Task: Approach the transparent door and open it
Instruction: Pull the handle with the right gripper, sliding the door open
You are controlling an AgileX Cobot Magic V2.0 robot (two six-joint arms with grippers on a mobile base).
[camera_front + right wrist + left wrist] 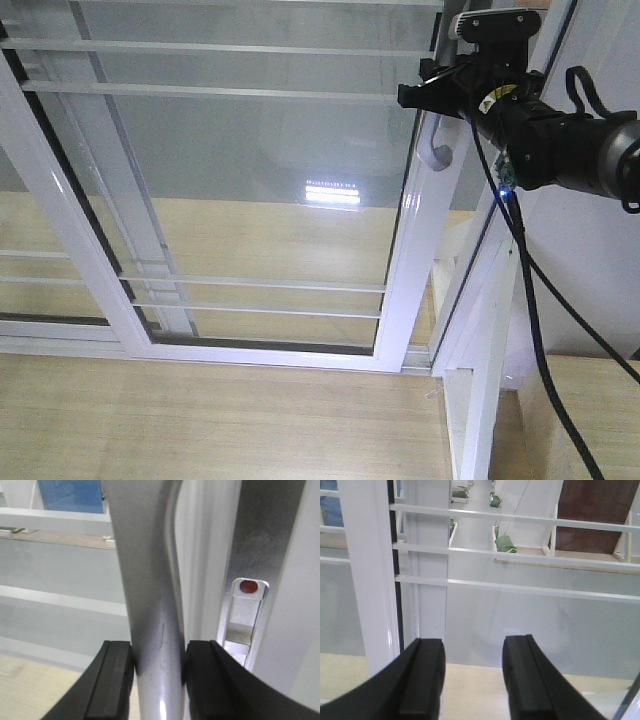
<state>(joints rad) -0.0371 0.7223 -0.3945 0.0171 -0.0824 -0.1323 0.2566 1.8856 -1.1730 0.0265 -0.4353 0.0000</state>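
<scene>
The transparent door fills the front view, glass in a white frame with thin white horizontal bars. Its curved silver handle runs down the right stile. My right gripper reaches in from the right, level with the handle's upper part. In the right wrist view the handle stands upright between the black fingers, and my right gripper is shut on it, both pads touching. The lock plate with a red dot sits just to the right. My left gripper is open, holding nothing, facing the glass.
A white door-frame post stands right of the door. Another glass panel overlaps behind it on the left. Wooden floor lies in front. A black cable hangs from the right arm. Green objects lie beyond the glass.
</scene>
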